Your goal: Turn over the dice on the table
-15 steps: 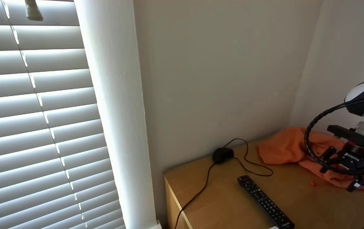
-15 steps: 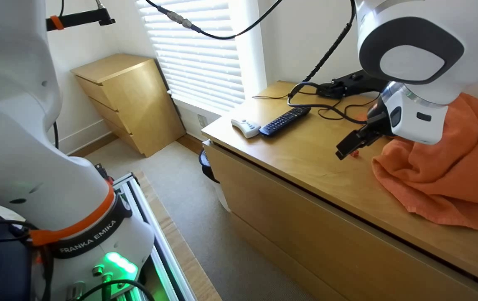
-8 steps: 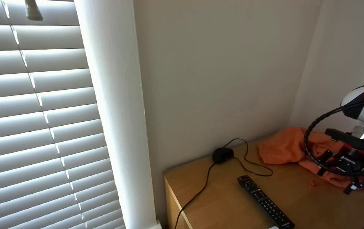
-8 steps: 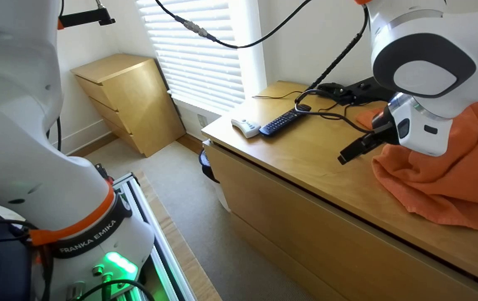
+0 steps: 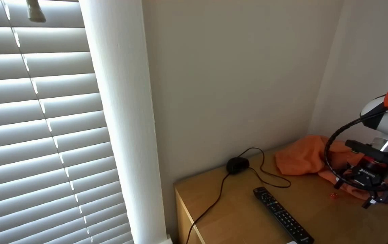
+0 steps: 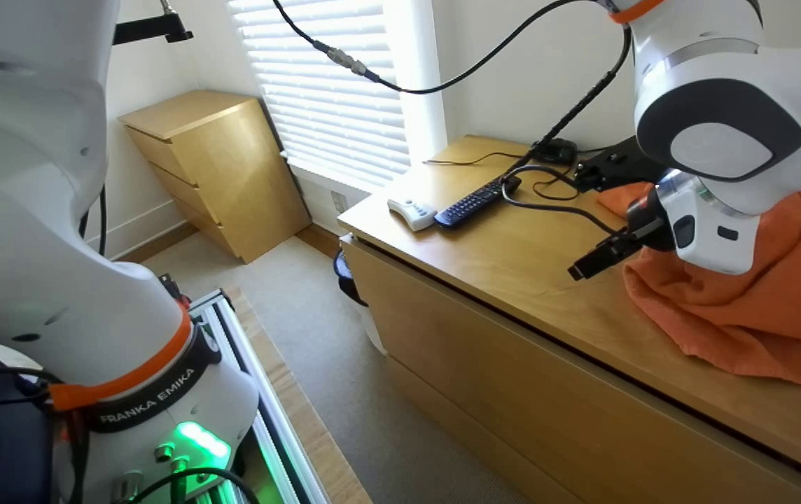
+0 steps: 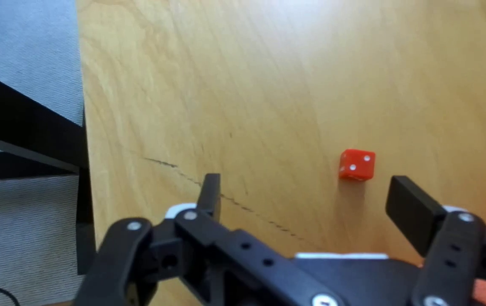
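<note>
Currently, I note the jaws standing wide apart over the bench (image 7: 243,106). Just ahead of them, right of centre in the wrist view, a red die (image 7: 357,165) rests on the bench, two white pips uppermost. An orange cloth (image 6: 743,315) lies near it. Well apart from these, I record a black remote (image 5: 283,214), a white controller (image 6: 412,213) just beside it, and window blinds (image 6: 330,84) beyond.

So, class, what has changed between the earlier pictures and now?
The open fingers sit lower now in both exterior views; in an exterior view they also shifted toward the picture's left, nearer the die. Nothing was grasped or let go. The die, remote and orange cloth stayed put.
</note>
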Tool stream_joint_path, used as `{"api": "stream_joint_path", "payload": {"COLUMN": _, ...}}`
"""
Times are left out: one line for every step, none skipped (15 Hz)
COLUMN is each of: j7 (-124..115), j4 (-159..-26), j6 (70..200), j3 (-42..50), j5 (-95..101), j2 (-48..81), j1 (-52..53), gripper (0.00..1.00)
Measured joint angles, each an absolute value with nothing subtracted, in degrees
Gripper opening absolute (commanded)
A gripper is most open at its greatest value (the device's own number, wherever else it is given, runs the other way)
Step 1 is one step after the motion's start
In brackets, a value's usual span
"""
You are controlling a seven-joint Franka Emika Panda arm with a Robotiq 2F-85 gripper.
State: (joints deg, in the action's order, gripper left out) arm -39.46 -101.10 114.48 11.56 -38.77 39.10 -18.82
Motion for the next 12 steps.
{"api": "stream_joint_path", "payload": {"j7": -39.16, "j4": -100.68, "j6": 114.35, "j3": 11.53, "j5": -39.40, "j2": 39.44, "j1": -18.90, "gripper": 1.00}}
{"api": "stream_joint_path", "payload": {"j7": -39.06, "j4": -100.29, "j6": 114.18, "j3": 11.51, "j5": -40.01, "j2": 39.75, "j1": -18.96, "gripper": 1.00}}
{"api": "stream_joint_path", "payload": {"j7": -39.02, "j4": -99.87, "j6": 113.92, "j3": 11.51, "j5": -40.57, "j2": 40.06, "j1": -19.01, "gripper": 1.00}}
{"api": "stream_joint_path", "payload": {"j7": -39.02, "j4": -99.42, "j6": 113.39, "j3": 11.51, "j5": -41.15, "j2": 40.34, "j1": -19.07, "gripper": 1.00}}
{"api": "stream_joint_path", "payload": {"j7": -39.02, "j4": -99.02, "j6": 112.96, "j3": 11.50, "j5": -41.66, "j2": 40.59, "j1": -19.11, "gripper": 1.00}}
{"api": "stream_joint_path", "payload": {"j7": -39.02, "j4": -98.67, "j6": 112.61, "j3": 11.50, "j5": -42.09, "j2": 40.80, "j1": -19.14, "gripper": 0.99}}
{"api": "stream_joint_path", "payload": {"j7": -39.02, "j4": -98.33, "j6": 112.31, "j3": 11.51, "j5": -42.42, "j2": 41.00, "j1": -19.17, "gripper": 0.96}}
{"api": "stream_joint_path", "payload": {"j7": -39.02, "j4": -97.99, "j6": 112.15, "j3": 11.50, "j5": -42.73, "j2": 41.21, "j1": -19.18, "gripper": 0.95}}
{"api": "stream_joint_path", "payload": {"j7": -39.02, "j4": -97.65, "j6": 112.08, "j3": 11.51, "j5": -43.02, "j2": 41.46, "j1": -19.18, "gripper": 0.87}}
{"api": "stream_joint_path", "payload": {"j7": -39.02, "j4": -97.37, "j6": 112.07, "j3": 11.50, "j5": -43.25, "j2": 41.70, "j1": -19.18, "gripper": 0.87}}
{"api": "stream_joint_path", "payload": {"j7": -39.02, "j4": -97.18, "j6": 112.07, "j3": 11.50, "j5": -43.36, "j2": 41.89, "j1": -19.18, "gripper": 0.82}}
{"api": "stream_joint_path", "payload": {"j7": -39.02, "j4": -96.99, "j6": 112.07, "j3": 11.51, "j5": -43.40, "j2": 42.06, "j1": -19.18, "gripper": 0.89}}
